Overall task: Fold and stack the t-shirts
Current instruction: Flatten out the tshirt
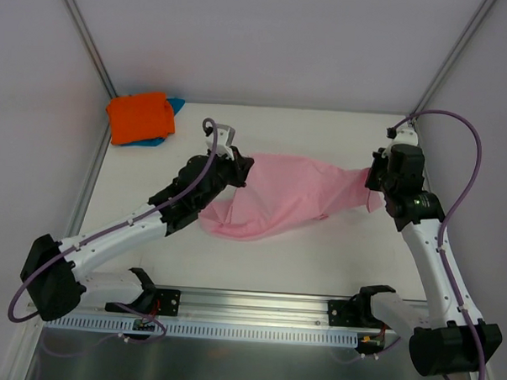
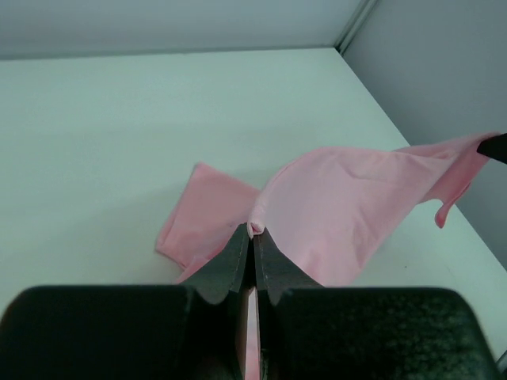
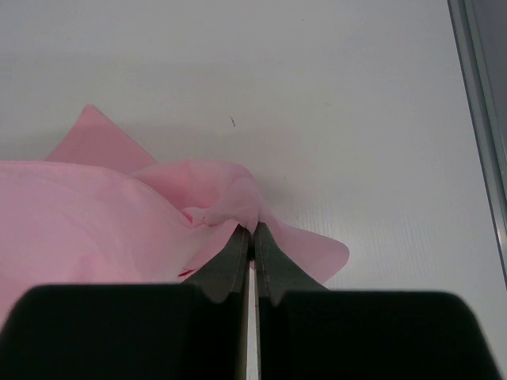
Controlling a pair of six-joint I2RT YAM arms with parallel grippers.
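The light pink t-shirt (image 1: 283, 195) stretches between both arms over the middle of the table, its lower part sagging toward the front. My left gripper (image 1: 242, 168) is shut on its left edge; in the left wrist view a pinch of the pink t-shirt (image 2: 348, 206) pokes out above the gripper (image 2: 255, 234). My right gripper (image 1: 373, 180) is shut on the right end, where the pink t-shirt (image 3: 103, 229) bunches at the gripper (image 3: 253, 228). An orange t-shirt (image 1: 139, 116) lies folded on a teal-blue t-shirt (image 1: 175, 106) at the back left.
The white table (image 1: 318, 260) is bounded by metal frame posts (image 1: 87, 40) at the back corners and a rail (image 1: 248, 308) along the front. The right wall stands close to the right arm.
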